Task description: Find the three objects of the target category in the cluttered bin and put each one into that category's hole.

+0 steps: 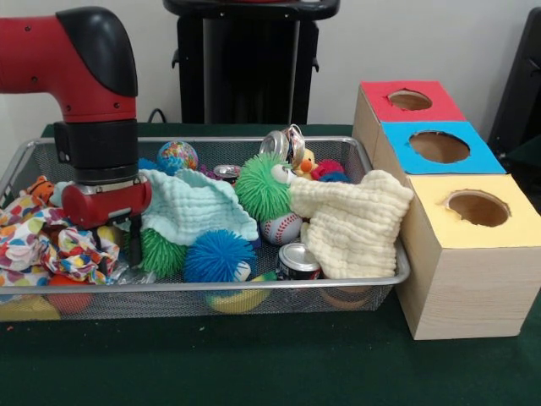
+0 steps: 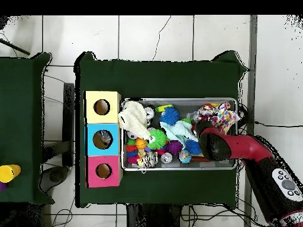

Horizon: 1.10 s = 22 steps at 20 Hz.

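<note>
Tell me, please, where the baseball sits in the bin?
In the front view the baseball lies mid-bin, below the green spiky ball, against the cream cloth.

Front view: my gripper [image 1: 127, 241] is lowered into the left part of the bin [image 1: 211, 289], at the right edge of a patterned cloth [image 1: 38, 245], with two spiky balls [image 1: 218, 256] just to its right. A folded cloth [image 1: 355, 222] lies at the bin's right end beside a baseball [image 1: 281, 228], a can [image 1: 297, 260] before them. The three-hole box [image 1: 456, 245] stands just right of the bin.
</note>
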Each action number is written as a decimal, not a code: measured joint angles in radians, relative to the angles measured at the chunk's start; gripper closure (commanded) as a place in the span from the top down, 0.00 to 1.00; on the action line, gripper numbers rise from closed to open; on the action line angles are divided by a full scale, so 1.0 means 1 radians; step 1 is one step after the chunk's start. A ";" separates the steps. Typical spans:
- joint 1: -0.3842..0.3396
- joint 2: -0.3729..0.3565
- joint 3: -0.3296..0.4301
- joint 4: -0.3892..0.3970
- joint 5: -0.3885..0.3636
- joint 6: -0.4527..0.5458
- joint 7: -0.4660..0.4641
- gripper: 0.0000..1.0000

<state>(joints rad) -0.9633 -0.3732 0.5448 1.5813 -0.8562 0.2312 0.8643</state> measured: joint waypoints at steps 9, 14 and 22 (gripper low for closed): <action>-0.007 0.004 0.005 0.000 0.006 -0.001 0.000 1.00; -0.013 0.007 0.011 0.000 0.007 -0.001 0.000 1.00; -0.023 0.011 0.019 0.002 0.007 -0.001 0.000 1.00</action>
<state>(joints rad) -0.9858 -0.3621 0.5642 1.5834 -0.8495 0.2301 0.8643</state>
